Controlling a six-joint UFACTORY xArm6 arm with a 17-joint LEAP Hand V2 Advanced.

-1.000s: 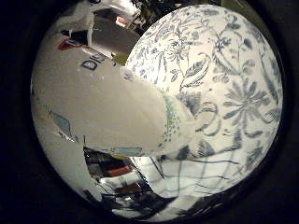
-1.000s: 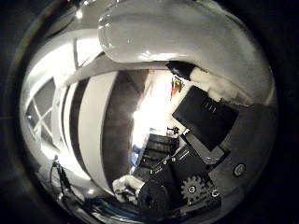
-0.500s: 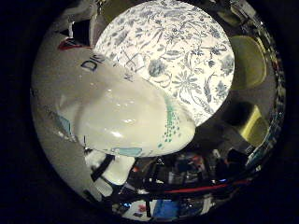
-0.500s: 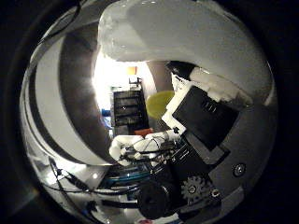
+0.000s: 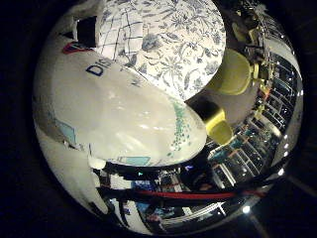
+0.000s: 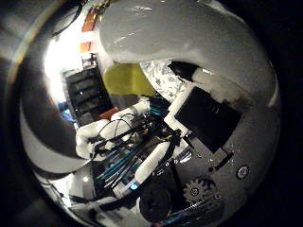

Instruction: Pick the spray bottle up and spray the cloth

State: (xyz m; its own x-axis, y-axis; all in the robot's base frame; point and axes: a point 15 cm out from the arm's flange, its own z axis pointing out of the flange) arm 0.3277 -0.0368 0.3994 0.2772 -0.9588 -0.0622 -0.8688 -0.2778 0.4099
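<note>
The white spray bottle (image 5: pixel 124 119), with blue lettering and a green dotted patch, lies right against the palm and fills much of the little finger side view. My right hand (image 6: pixel 208 123) is curled round it, and black and white fingers (image 6: pixel 203 113) press on its rounded body in the thumb side view. Beyond the bottle a white cloth with dark grid lines (image 5: pixel 124 34) lies flat on the round table (image 5: pixel 183 44), which has a blue floral cover. The bottle's nozzle is hidden.
Yellow chairs (image 5: pixel 235 74) stand beside the round table, with another yellow seat (image 5: pixel 218 124) nearer the bottle. Dark shelving (image 6: pixel 87 94) stands by a bright window. The robot arm's white parts (image 6: pixel 104 137) show behind the hand.
The whole picture has swung, so the hand has turned with the bottle held in it. The floral table and grid cloth now look smaller and farther from the palm.
</note>
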